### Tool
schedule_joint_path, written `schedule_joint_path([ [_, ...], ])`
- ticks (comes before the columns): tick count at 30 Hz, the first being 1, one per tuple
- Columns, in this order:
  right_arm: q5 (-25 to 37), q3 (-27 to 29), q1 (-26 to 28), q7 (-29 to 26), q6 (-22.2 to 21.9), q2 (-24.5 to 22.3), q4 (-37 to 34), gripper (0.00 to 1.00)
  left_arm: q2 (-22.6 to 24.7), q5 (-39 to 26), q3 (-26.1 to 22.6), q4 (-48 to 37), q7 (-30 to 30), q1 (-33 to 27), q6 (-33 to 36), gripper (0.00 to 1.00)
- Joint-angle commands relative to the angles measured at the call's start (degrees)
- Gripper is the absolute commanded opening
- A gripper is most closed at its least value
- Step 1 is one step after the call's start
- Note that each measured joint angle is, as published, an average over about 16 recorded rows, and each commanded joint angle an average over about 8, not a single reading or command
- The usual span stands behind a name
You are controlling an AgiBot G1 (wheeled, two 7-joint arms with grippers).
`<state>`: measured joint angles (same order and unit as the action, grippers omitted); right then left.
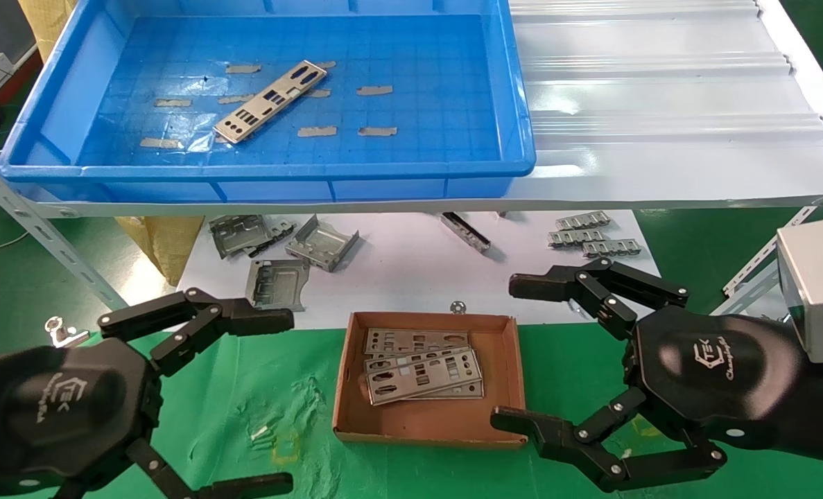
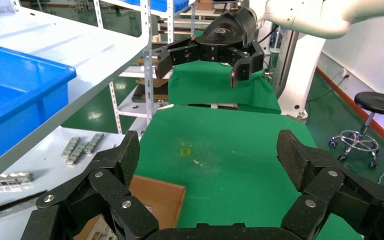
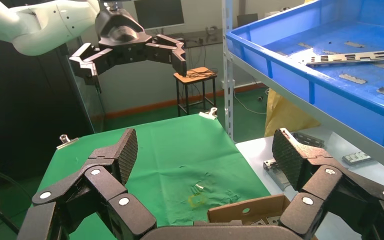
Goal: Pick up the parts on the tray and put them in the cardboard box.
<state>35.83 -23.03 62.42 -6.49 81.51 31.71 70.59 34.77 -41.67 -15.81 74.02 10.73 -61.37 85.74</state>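
Note:
One part (image 1: 270, 101), a thin silvery punched plate, lies at a slant on the floor of the blue tray (image 1: 265, 170) on the upper shelf; the right wrist view shows it too (image 3: 355, 56). Below, the cardboard box (image 1: 428, 430) holds a few overlapping parts (image 1: 421, 371) on the green cloth. My left gripper (image 1: 283, 402) hovers open just left of the box, nothing between its fingers (image 2: 207, 150). My right gripper (image 1: 512, 352) hovers open at the box's right side, also holding nothing (image 3: 205, 150). Both are about level with the tray.
Bent grey brackets (image 1: 321, 242) and small ridged strips (image 1: 591, 235) lie on the white lower surface behind the box. A white corrugated sheet (image 1: 661, 104) covers the shelf right of the tray. Slotted metal uprights (image 1: 37, 229) flank the shelf front.

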Motion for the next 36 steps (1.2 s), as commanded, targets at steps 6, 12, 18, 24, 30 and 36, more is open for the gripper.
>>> schedule_joint_path([
  [6, -0.01, 0.0, -0.01, 0.0, 0.0, 0.0, 0.0, 1.0, -0.79, 0.44, 0.6, 1.28, 0.51, 0.61, 0.08, 1.0],
  [12, -0.01, 0.0, -0.01, 0.0, 0.0, 0.0, 0.0, 1.0, -0.37, 0.18, 0.28, 0.56, 0.29, 0.3, 0.04, 1.0],
  [18, -0.01, 0.0, -0.01, 0.0, 0.0, 0.0, 0.0, 1.0, -0.11, 0.04, 0.07, 0.13, 0.17, 0.09, 0.02, 1.0],
  [24, -0.01, 0.0, -0.01, 0.0, 0.0, 0.0, 0.0, 1.0, 0.05, -0.05, -0.06, -0.13, 0.1, -0.04, 0.0, 1.0],
  [30, -0.01, 0.0, -0.01, 0.0, 0.0, 0.0, 0.0, 1.0, 0.15, -0.12, -0.13, -0.3, 0.05, -0.11, -0.02, 1.0],
  [36, -0.01, 0.0, -0.01, 0.0, 0.0, 0.0, -0.01, 1.0, 0.21, -0.15, -0.16, -0.41, 0.03, -0.15, -0.04, 1.0],
])
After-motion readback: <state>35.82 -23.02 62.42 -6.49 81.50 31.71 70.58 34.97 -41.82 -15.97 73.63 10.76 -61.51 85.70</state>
